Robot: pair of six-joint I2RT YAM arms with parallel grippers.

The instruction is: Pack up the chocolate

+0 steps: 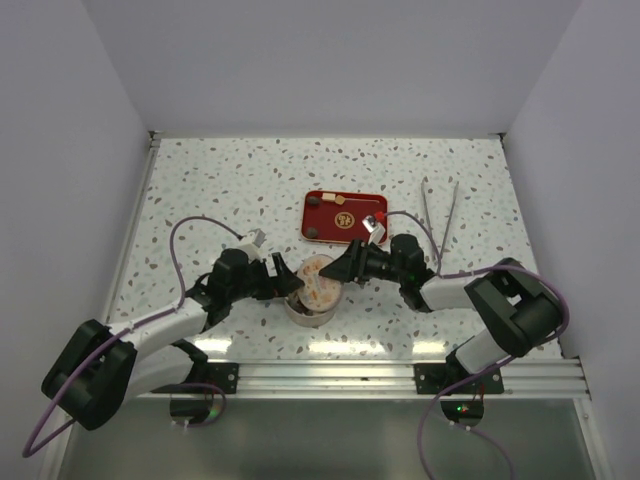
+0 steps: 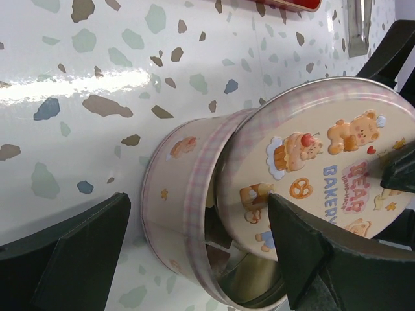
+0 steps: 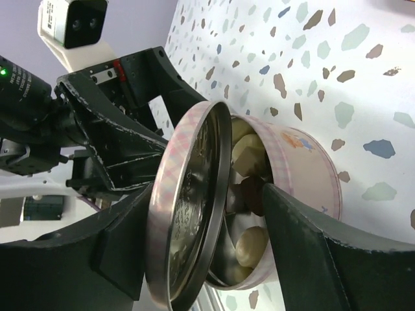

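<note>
The chocolate (image 3: 249, 243) lies inside the round tin (image 3: 305, 162), cream and brown pieces packed together. The tin sits on the speckled tabletop (image 1: 200, 190), near the arms and just this side of the red tray (image 1: 345, 217). Its lid (image 3: 188, 214) (printed with bears and pastries) stands tilted against the tin's open rim, not seated. The left end effector (image 1: 287, 277) is released, its fingers spread wide on either side of the tin. The right end effector (image 1: 340, 272) is also released: its fingers straddle the lid, with a gap showing at one finger.
</note>
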